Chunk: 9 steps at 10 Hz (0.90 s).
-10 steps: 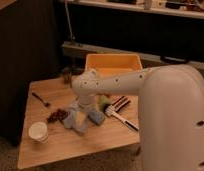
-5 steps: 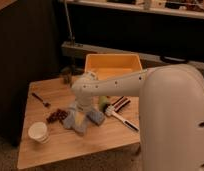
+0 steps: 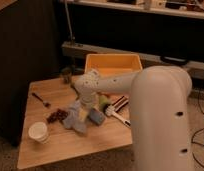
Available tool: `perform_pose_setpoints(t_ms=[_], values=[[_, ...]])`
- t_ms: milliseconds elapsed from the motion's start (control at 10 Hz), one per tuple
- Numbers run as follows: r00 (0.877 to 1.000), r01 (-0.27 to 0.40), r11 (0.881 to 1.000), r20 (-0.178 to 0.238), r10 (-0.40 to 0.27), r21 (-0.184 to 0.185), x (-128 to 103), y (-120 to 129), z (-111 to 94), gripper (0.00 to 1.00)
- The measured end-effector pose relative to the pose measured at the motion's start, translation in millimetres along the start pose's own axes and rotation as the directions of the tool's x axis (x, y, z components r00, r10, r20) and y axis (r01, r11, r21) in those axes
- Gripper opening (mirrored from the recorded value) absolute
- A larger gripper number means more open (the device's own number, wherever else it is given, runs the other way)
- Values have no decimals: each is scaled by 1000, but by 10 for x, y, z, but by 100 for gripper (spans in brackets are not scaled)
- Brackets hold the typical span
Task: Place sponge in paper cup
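Sponge (image 3: pixel 96 116) lay flat on table (image 3: pixel 55 147), right of centre, long axis apparently slanting far-left to near-right. Left to right: paper cup (image 3: pixel 38 131) upright near front-left edge, well apart from sponge; pale-blue cloth (image 3: pixel 73 120); gripper (image 3: pixel 84 106) low over cloth, fingers spread, nothing visibly grasped; sponge just beside cloth; brush (image 3: pixel 113 111); yellow bin (image 3: pixel 113 64) behind.

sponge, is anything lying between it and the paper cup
Yes: the rumpled pale-blue cloth lies between the sponge and the paper cup. The gripper hangs over the cloth's edge, next to the sponge.
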Motion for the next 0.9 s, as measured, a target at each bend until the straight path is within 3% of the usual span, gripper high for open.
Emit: perform_pose_setpoints(t_ms=[300, 400, 500, 700, 900], values=[[999, -23, 1000, -30, 23, -19, 66, -113, 119, 80], [998, -41, 998, -44, 38, -50, 119, -170, 227, 78], [998, -52, 996, -48, 49, -66, 152, -196, 276, 71], [997, -71, 990, -40, 67, -119, 189, -214, 328, 45], [997, -75, 990, -42, 70, -117, 198, -229, 282, 27]])
